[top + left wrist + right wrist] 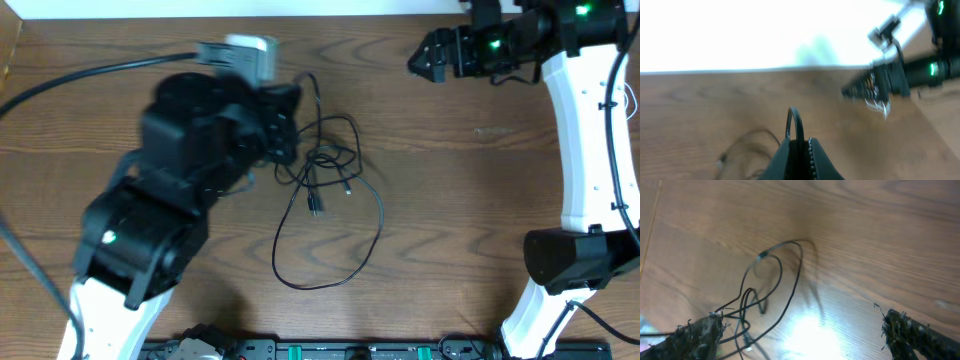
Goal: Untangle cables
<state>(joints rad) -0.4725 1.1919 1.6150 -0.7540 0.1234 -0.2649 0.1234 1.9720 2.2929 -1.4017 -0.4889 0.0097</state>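
Thin black cables (325, 190) lie looped and tangled in the middle of the wooden table, with a large loop reaching toward the front. My left gripper (285, 125) sits at the tangle's left edge, shut on a black cable (795, 122) that arches up out of its jaws (801, 150). My right gripper (425, 55) is open and empty at the back right, well apart from the tangle. In the right wrist view the cables (770, 280) lie between and beyond its wide-spread fingers (805, 335). A white cable shows at the right edge, beside the right arm.
A thick black arm wire (90, 75) runs in from the left edge to the left arm. The right arm's white body (585, 150) stands along the right side. A black rail (330, 350) lines the front edge.
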